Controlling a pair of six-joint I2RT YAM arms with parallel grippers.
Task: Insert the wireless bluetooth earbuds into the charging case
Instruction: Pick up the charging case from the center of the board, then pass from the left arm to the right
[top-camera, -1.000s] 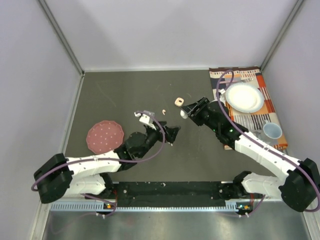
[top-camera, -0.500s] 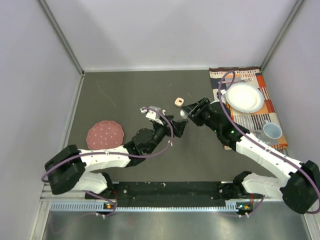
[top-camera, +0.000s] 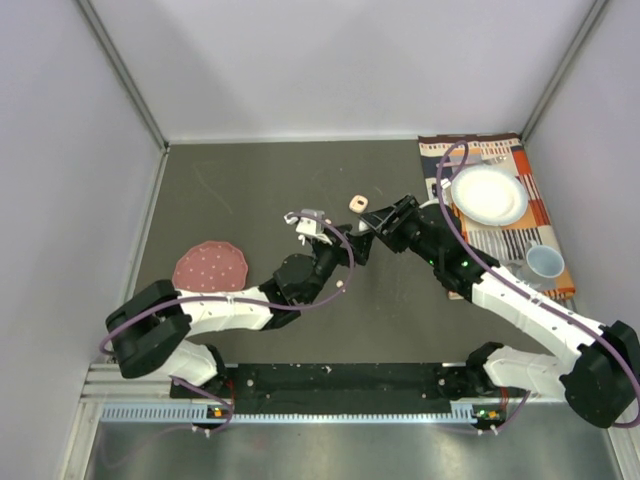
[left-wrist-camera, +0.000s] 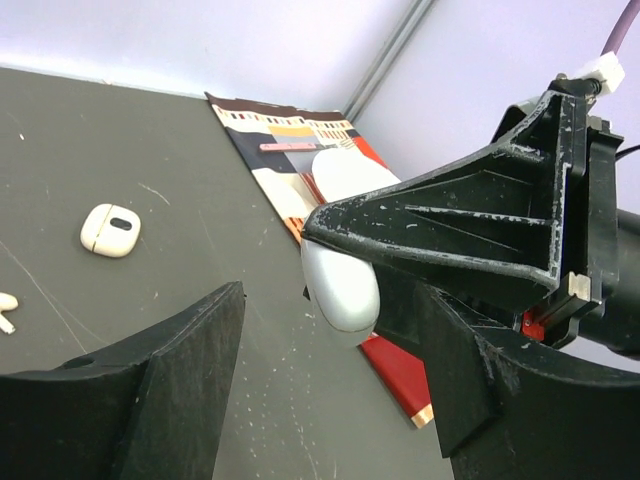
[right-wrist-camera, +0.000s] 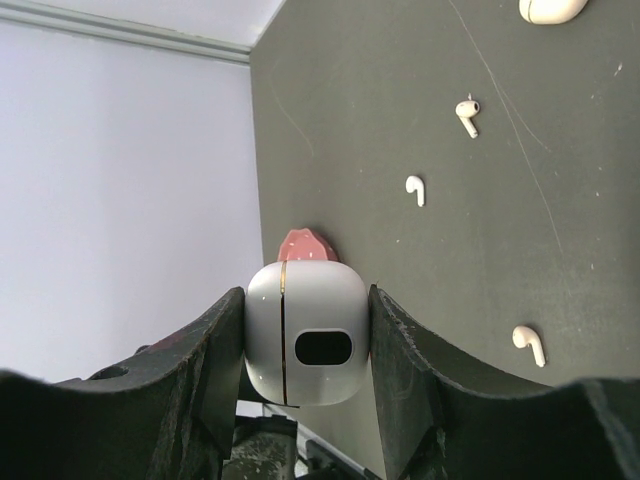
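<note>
My right gripper is shut on a white charging case, holding it above the table by its two sides. In the left wrist view the same case hangs from the right gripper's black fingers, just ahead of my left gripper. That gripper is open, its jaws on either side of the case's lower end and apart from it. In the top view the left gripper and the right gripper meet near the table's middle. Three tiny earbuds lie loose on the dark table.
A second, peach case lies on the table behind the grippers. A pink dotted coaster sits at the left. At the right, a patterned mat carries a white plate and a pale cup.
My left arm has reached forward and to the right until its gripper meets the case in the right gripper, and its jaws have narrowed. The right arm has stayed put.
</note>
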